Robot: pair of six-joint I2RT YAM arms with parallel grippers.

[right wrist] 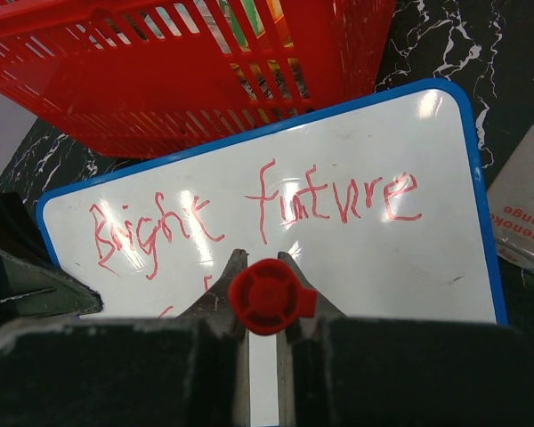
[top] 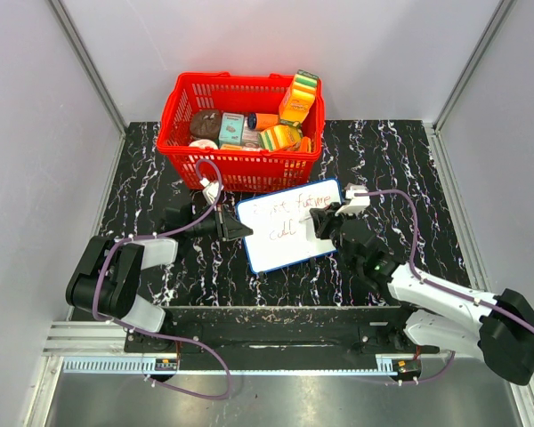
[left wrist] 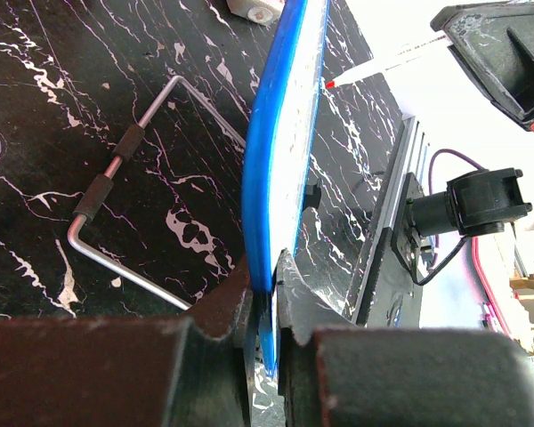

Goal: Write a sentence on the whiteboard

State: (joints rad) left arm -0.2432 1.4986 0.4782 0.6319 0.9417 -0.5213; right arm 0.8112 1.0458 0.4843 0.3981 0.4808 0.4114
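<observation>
The whiteboard (top: 289, 227), white with a blue frame, lies tilted in front of the basket. My left gripper (top: 238, 229) is shut on its left edge; in the left wrist view the blue frame (left wrist: 271, 160) runs edge-on between the fingers of that gripper (left wrist: 265, 276). My right gripper (right wrist: 262, 262) is shut on a red-capped marker (right wrist: 267, 296), held over the board's lower middle. The marker's red tip (left wrist: 331, 83) is at the board's face. The sentence (right wrist: 258, 205) reads "Bright future" in red, with a second line starting below it, partly hidden by my fingers.
A red plastic basket (top: 240, 167) holding several grocery items stands right behind the board. A bent metal handle with black grips (left wrist: 116, 169) lies on the black marble table behind the board. A sponge packet (right wrist: 527, 200) lies to the board's right.
</observation>
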